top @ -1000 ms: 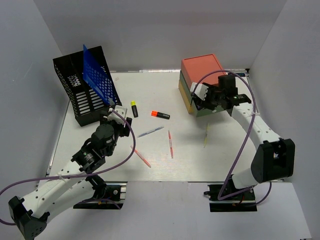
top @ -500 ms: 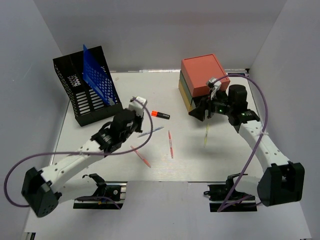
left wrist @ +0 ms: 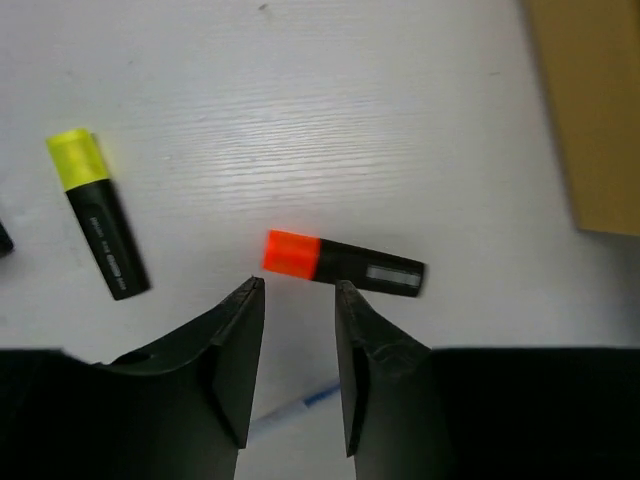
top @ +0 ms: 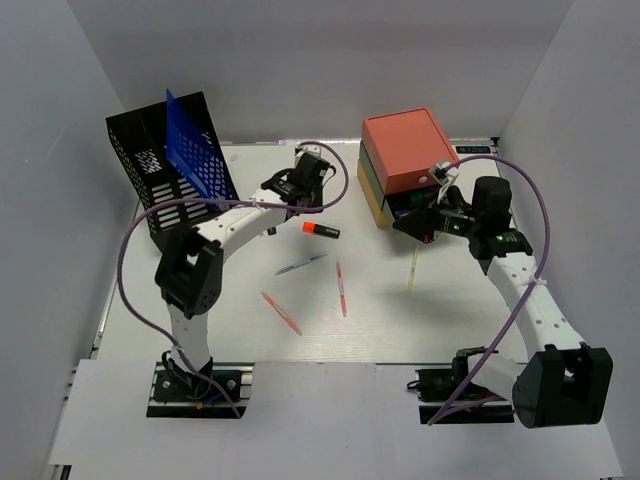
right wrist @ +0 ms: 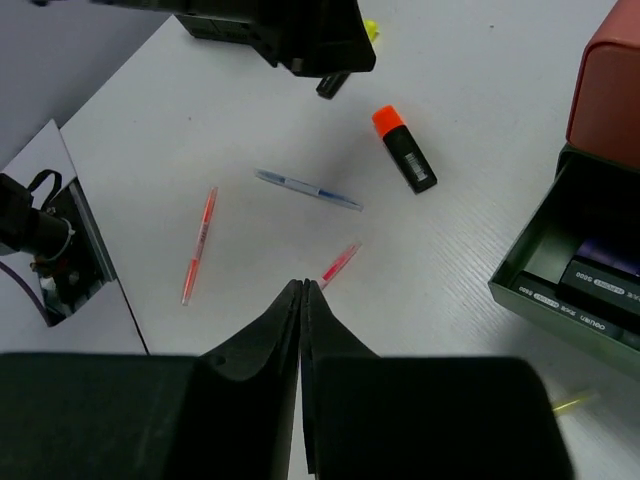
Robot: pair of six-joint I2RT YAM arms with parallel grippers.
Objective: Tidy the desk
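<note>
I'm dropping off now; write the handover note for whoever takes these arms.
Left gripper: open, empty, over the desk, orange highlighter just beyond its fingertips, yellow highlighter off to one side.
Right gripper: shut, empty, near the drawer box.
Done: green drawer open, dark items inside.
Left: both highlighters, blue pen, red pen, second red pen and yellow pen lie loose.

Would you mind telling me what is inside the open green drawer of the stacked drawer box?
The green drawer holds at least two dark items with white lettering; its rear is hidden beneath the orange drawer.
</note>
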